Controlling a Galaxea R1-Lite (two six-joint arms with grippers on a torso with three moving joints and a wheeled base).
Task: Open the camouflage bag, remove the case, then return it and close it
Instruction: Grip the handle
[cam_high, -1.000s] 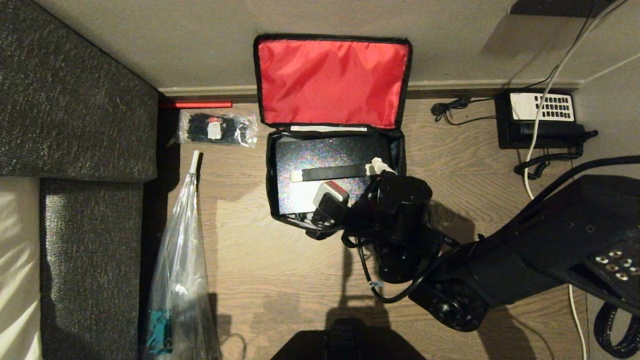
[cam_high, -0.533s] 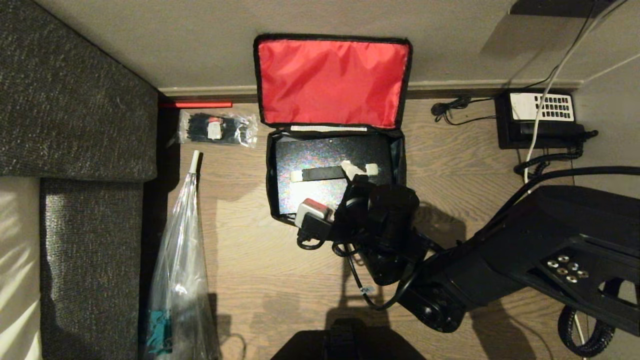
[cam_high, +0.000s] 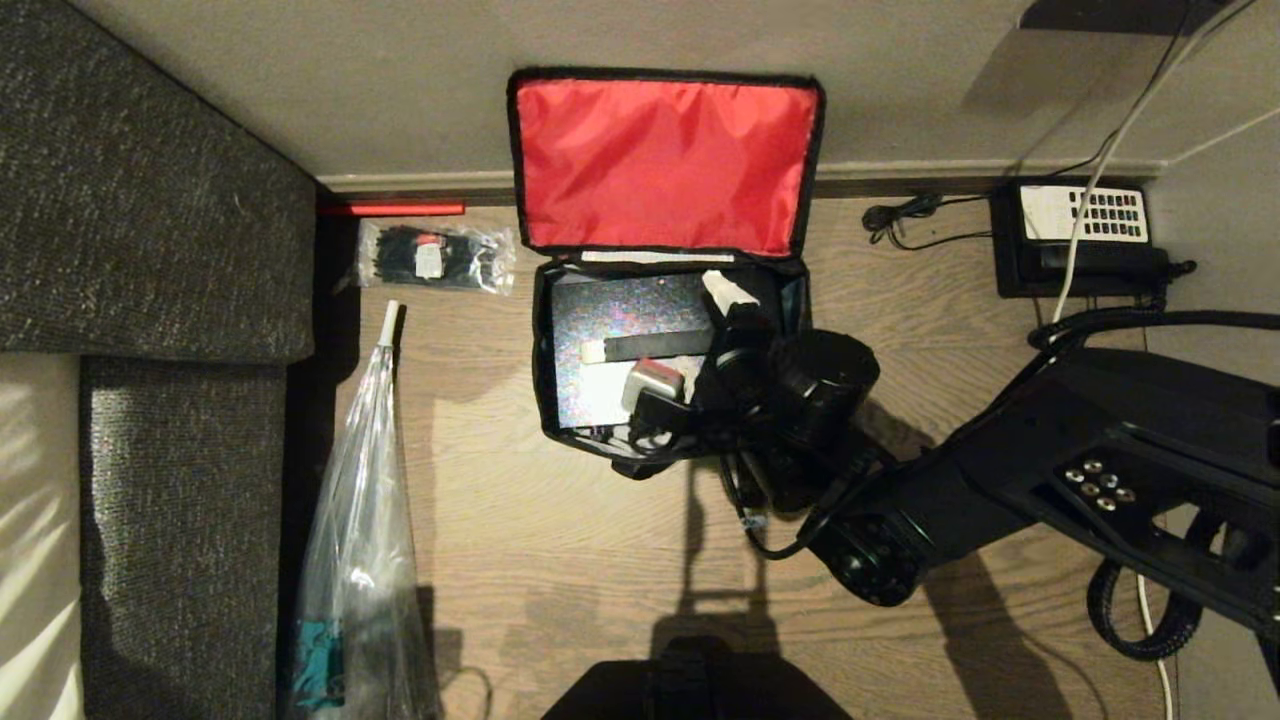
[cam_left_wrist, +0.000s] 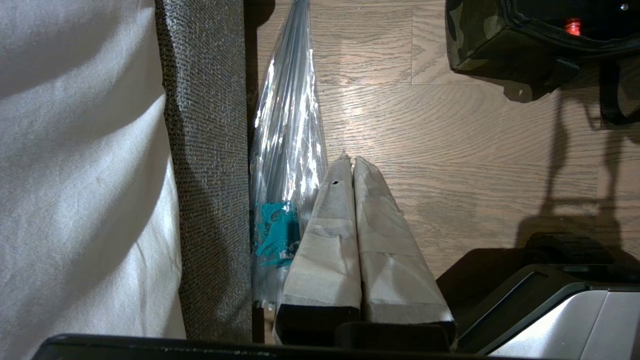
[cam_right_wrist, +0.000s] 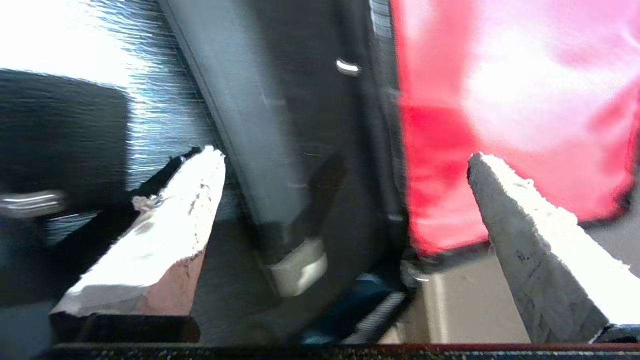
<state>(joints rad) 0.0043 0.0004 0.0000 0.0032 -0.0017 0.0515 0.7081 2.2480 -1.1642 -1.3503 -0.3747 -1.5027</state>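
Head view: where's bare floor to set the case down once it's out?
Widest bare floor: in front of the camouflage bag, right of the plastic sleeve. Another strip between the bag and the desk phone. Crowded: left of the lid, by the packet of ties; right end effector, open, over the case.

The right arm (cam_high: 800, 420) hides the case's (cam_high: 620, 320) near right corner (wrist view blurred)

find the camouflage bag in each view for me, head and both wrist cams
Head view: the camouflage bag sits open at centre against the wall, red lid lining up, the case inside.
Left wrist view: only one camouflage corner shows, at the upper right edge.
Right wrist view: the red lid lining and the black rim fill the frame between the open end effector's fingers.
Shared landmark: the wooden floor.
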